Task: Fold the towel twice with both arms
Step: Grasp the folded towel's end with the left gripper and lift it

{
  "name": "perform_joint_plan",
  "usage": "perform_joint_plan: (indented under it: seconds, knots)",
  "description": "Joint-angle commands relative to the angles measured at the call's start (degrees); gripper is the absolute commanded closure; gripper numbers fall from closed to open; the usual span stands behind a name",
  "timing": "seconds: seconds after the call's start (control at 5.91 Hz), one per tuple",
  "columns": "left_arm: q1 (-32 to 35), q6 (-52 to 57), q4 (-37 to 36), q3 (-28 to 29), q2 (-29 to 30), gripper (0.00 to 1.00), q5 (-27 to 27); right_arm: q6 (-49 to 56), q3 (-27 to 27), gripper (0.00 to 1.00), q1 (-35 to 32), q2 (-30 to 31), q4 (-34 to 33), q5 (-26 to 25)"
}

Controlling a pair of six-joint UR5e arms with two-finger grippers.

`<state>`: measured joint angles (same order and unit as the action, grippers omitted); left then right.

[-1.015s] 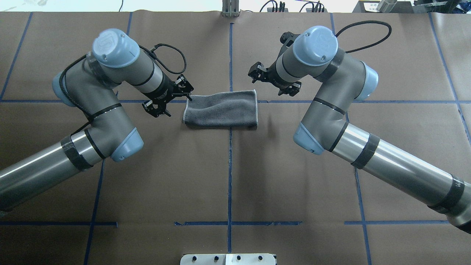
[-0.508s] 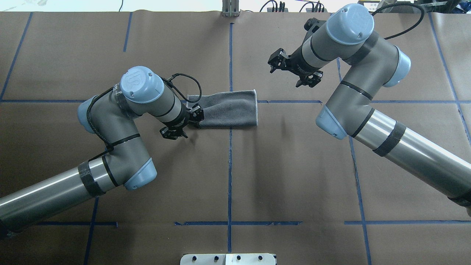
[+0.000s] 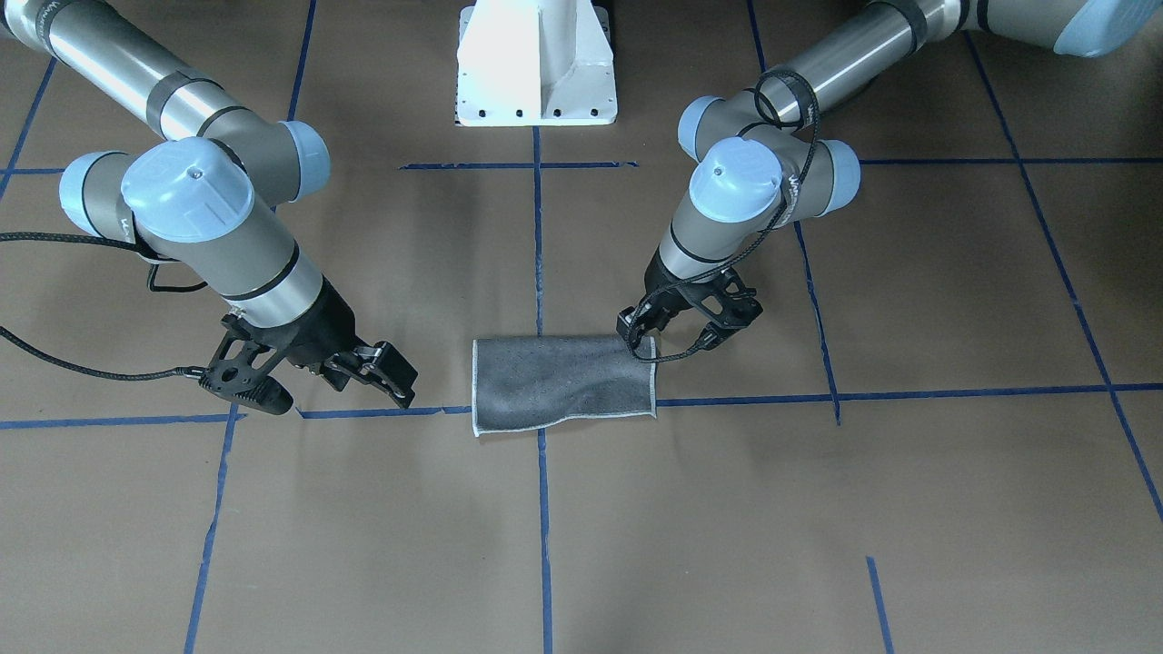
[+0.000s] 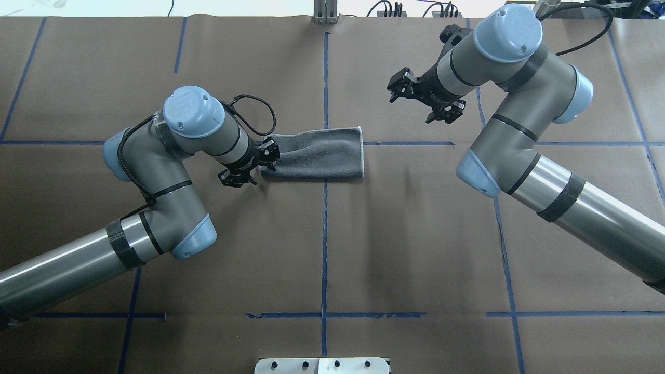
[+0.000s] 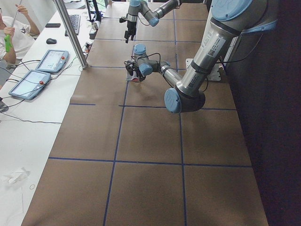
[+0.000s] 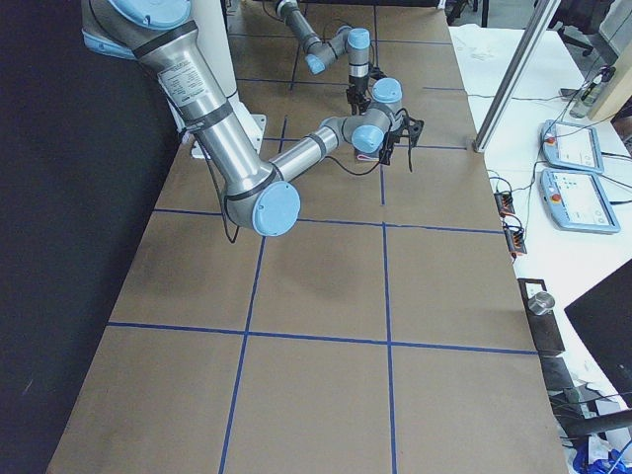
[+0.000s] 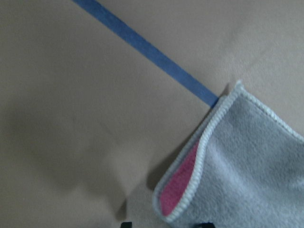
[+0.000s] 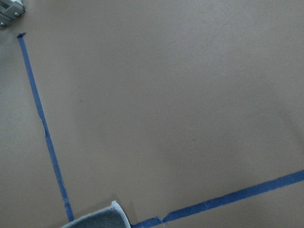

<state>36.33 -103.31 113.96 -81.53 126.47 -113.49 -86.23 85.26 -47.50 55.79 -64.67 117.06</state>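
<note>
Table (image 4: 322,270): brown paper with a grid of blue tape (image 4: 324,234). Left arm (image 4: 171,150) is bent low toward the centre. Right arm (image 4: 519,130) is angled up toward the far side.

Towel (image 4: 319,153): lies flat at the table's centre, straddling the middle tape line. It is a long rectangle with the grey face out. Judgement: fold 1 of 2 is done and fold 2 is in hand.

Left gripper (image 4: 254,167): at the towel's left short edge, toward the corner nearer the robot. Its jaws are apart and hold nothing. It may already touch the cloth, but I cannot settle that.

Right gripper (image 4: 411,109): jaws spread wide, empty, apart from the towel, off its far right corner.

Next move (judgement): the left jaws must close over both layers at that corner, not just the top 1. The end then has to be lifted and carried across to the right short edge. The right gripper should come down to help, since lifting by 1 corner would likely skew the fold.

View notes:
- The left wrist view alone shows the pink face (image 7: 178,190) between 2 gaping layers inside the whitish border. The overhead view shows grey only.
- The front-facing view places the right gripper beside the towel's end, while the overhead view places it beyond. Together they suggest it hangs above the table.
- The right wrist view catches only 1 towel corner (image 8: 99,219).
- The side views are too small to add anything.
</note>
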Motion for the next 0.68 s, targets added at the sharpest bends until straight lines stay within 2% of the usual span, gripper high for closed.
perform_joint_plan:
  seconds: [0.0,0.17,0.34,0.51]
  knots:
    - [-0.55,-0.14,0.12,1.02,0.27,0.42,0.55,0.01,0.96,0.00,-0.13,0.99,0.07,0.01]
    - [-0.82,-0.14,0.21,1.28,0.44,0.45,0.56,0.01,0.96,0.00,-0.31,1.16,0.07,0.01]
    - [-0.82,-0.14,0.21,1.29,0.45,0.57,0.56,0.01,1.22,0.00,-0.48,1.25,-0.02,0.10]
    - [-0.82,-0.05,0.21,1.20,0.45,0.78,0.47,0.01,2.01,0.00,-0.48,1.86,-0.02,0.10]
